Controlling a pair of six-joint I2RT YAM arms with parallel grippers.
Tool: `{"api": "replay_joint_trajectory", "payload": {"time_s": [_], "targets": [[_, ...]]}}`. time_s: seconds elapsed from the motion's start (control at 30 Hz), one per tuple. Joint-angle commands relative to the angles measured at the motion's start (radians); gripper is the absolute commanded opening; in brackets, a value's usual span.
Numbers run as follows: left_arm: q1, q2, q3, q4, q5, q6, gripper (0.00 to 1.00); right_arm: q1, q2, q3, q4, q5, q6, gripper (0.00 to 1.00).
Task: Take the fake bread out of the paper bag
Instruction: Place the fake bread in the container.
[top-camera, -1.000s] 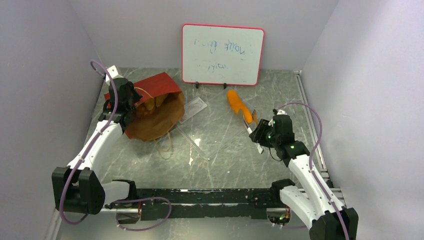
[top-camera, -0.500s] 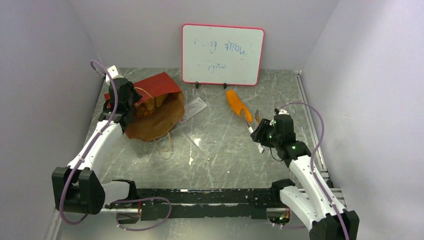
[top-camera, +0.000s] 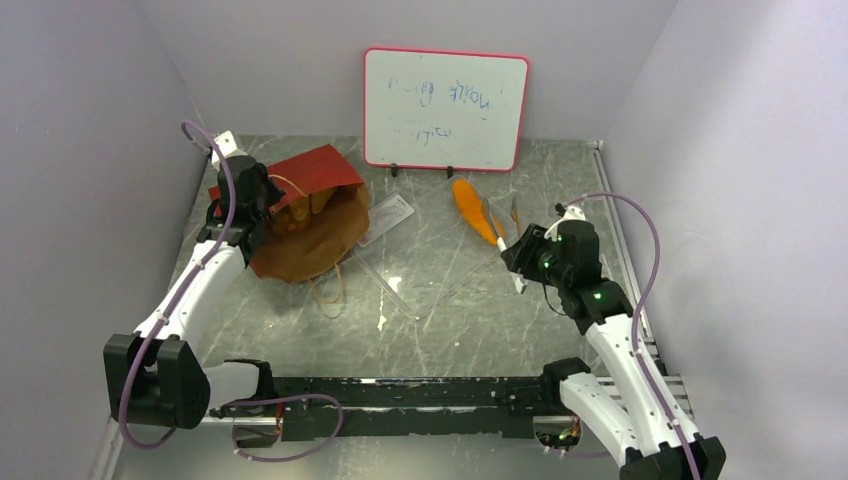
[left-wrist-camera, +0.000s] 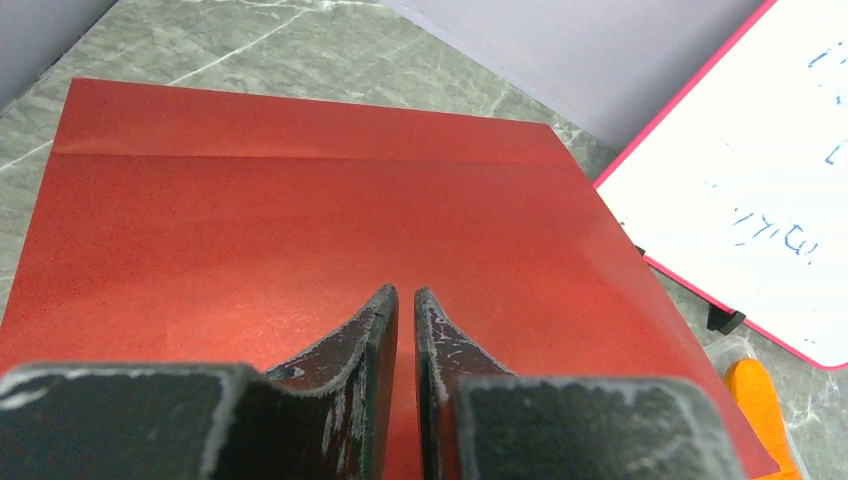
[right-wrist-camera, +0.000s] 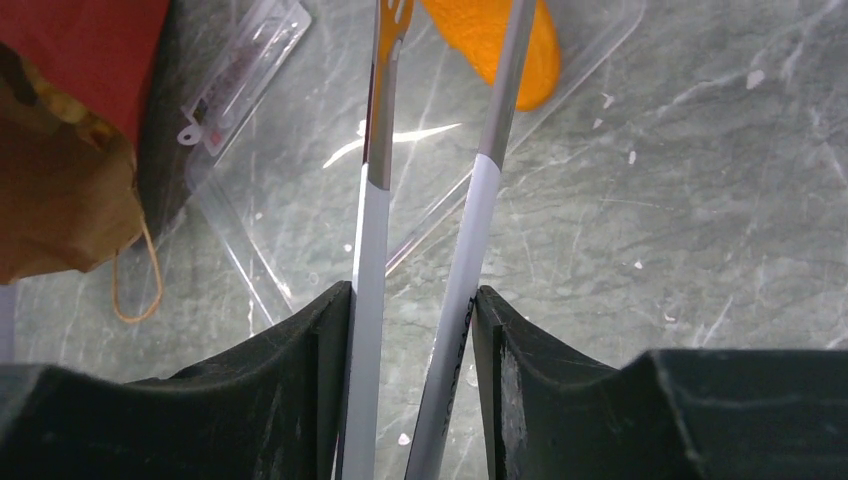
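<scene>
Baguette (top-camera: 472, 208), long and orange, one piece of the fake bread, lying out on the grey table (top-camera: 450, 320) just in front of the whiteboard (top-camera: 445, 108), no longer between the tongs (top-camera: 498, 225). Tongs now drawn back and raised just to its right, prongs sprung apart, white handles clamped in the right gripper (top-camera: 522, 258). More bread pieces (top-camera: 300, 212) showing inside the paper bag (top-camera: 320, 172), tipped over at far left, brown mouth toward the middle. Left gripper (top-camera: 252, 205) at the bag's rim, fingers pressed almost together, apparently pinching the paper. Seemingly one piece delivered, others left to fetch.
</scene>
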Motion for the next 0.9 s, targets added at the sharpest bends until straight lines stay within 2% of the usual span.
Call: {"api": "replay_joint_trajectory", "payload": {"time_s": [0.0,0.13,0.3,0.43,0.77,0.87], "targets": [[-0.006,-0.005,0.007,0.002,0.016,0.008,0.07,0.032,-0.012,0.053,0.055,-0.046,0.002,0.44],[-0.006,0.001,0.015,-0.004,0.017,0.009,0.07,0.143,0.031,0.08,0.089,0.007,0.023,0.44],[-0.006,0.014,0.036,-0.018,0.018,0.013,0.07,0.432,0.136,0.143,0.12,0.2,0.057,0.43],[-0.006,0.019,0.047,-0.022,0.022,0.015,0.07,0.598,0.184,0.166,0.152,0.265,0.1,0.42],[-0.006,0.034,0.047,-0.018,0.034,0.016,0.07,0.961,0.286,0.232,0.188,0.444,0.205,0.41],[-0.006,0.025,0.04,-0.016,0.041,0.013,0.07,1.027,0.357,0.259,0.227,0.462,0.212,0.41]]}}
